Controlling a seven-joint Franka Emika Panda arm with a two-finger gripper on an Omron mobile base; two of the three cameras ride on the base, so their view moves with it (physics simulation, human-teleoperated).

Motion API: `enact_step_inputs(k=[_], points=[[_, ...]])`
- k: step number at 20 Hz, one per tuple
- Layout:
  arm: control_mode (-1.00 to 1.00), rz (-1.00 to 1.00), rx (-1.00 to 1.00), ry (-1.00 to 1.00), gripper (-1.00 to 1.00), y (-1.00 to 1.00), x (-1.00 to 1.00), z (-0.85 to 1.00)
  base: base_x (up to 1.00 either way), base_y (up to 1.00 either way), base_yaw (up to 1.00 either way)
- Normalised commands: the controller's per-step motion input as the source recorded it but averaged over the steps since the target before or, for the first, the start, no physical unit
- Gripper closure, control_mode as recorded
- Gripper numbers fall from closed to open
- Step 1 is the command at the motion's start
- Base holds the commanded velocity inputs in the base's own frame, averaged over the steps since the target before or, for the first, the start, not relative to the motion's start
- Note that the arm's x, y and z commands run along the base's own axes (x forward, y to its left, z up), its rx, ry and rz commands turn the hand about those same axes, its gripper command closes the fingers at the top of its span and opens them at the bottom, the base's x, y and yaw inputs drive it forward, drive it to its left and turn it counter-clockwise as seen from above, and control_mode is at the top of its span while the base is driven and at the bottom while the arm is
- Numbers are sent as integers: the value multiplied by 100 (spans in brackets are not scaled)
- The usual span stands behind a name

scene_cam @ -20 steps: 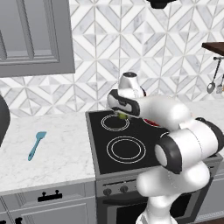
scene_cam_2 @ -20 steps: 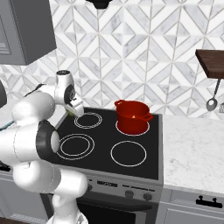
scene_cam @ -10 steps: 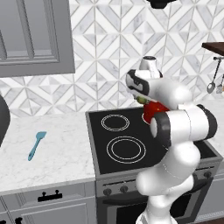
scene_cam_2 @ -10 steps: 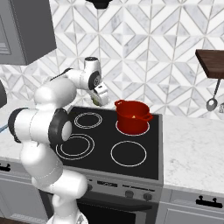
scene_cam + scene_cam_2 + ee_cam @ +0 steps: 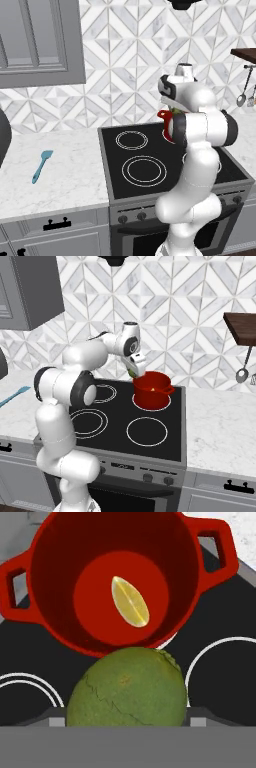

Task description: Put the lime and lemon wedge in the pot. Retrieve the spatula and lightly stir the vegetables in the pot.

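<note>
My gripper (image 5: 134,372) is shut on the lime (image 5: 127,694), a round olive-green fruit sitting between the two fingertips. It hangs just above the near-left rim of the red pot (image 5: 151,390), which stands on the rear right burner. In the hand view the pot (image 5: 115,582) lies open below and beyond the lime, with the yellow lemon wedge (image 5: 130,602) flat on its bottom. The light-blue spatula (image 5: 42,166) rests on the marble counter left of the stove; its handle (image 5: 12,397) shows at the left edge of the right base view.
The black stovetop (image 5: 150,170) has white ring burners in front of and beside the pot. A metal ladle (image 5: 243,373) hangs under a dark wooden shelf (image 5: 240,328) at the right. Grey cabinets (image 5: 35,45) hang at upper left.
The arm has swung to the right from above the rear left burner to the pot's rim, carrying the lime with it. The spatula has not moved.
</note>
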Motion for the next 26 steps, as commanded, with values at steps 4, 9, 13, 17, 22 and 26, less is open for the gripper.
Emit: enact_step_inputs(k=[4, 9, 13, 17, 22, 26], points=[[-100, -8, 0, 0, 100, -64, 25, -48, 0, 0, 0], [-100, -6, -2, 0, 100, -38, 41, -47, 0, 0, 0], [-100, -4, -6, 1, 100, -4, 54, -34, 0, 0, 0], [-100, -4, -1, 1, 100, -1, 19, -26, 0, 0, 0], [-100, -2, 0, 1, 100, -2, 11, -18, 0, 0, 0], [-100, -1, 0, 1, 100, 0, 9, -19, 0, 0, 0]])
